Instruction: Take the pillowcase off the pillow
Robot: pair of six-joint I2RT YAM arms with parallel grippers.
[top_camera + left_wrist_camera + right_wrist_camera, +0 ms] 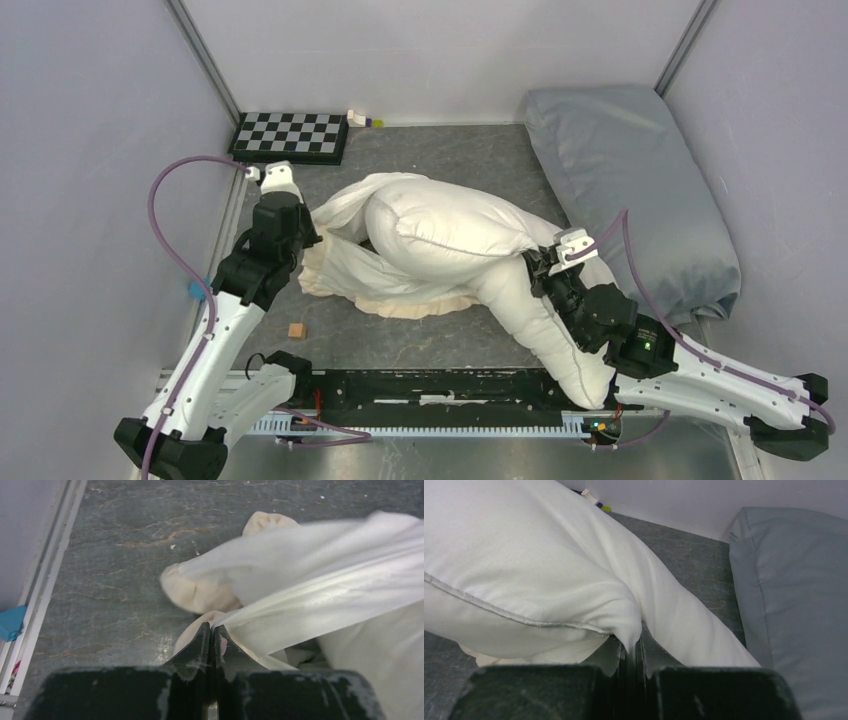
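Near edge: one end of the pillow (450,235) droops to the near edge of the table (420,345), right of centre. Just behind it, my right pincer (634,642) is clamped on a pinched fold of the pillow, beside its piped seam.

Left of centre: my left pincer (212,630) is closed on a thin, taut sheet of the pillowcase (320,595). Its cream frill (200,592) lies bunched on the table under the pillow's left end. The cover appears mostly off.

Handling, as I judge it: the pillow is light, plump and yielding. A shallow pinch gathers only its skin and may slip, so a deep bite near the seam should hold best. The pillowcase is limp, thin and somewhat slick, and its hem or frill gives the surest purchase.

Far side: a pale blue-grey pillow (630,190) fills the far right corner, and a chessboard (290,137) sits at the far left corner.
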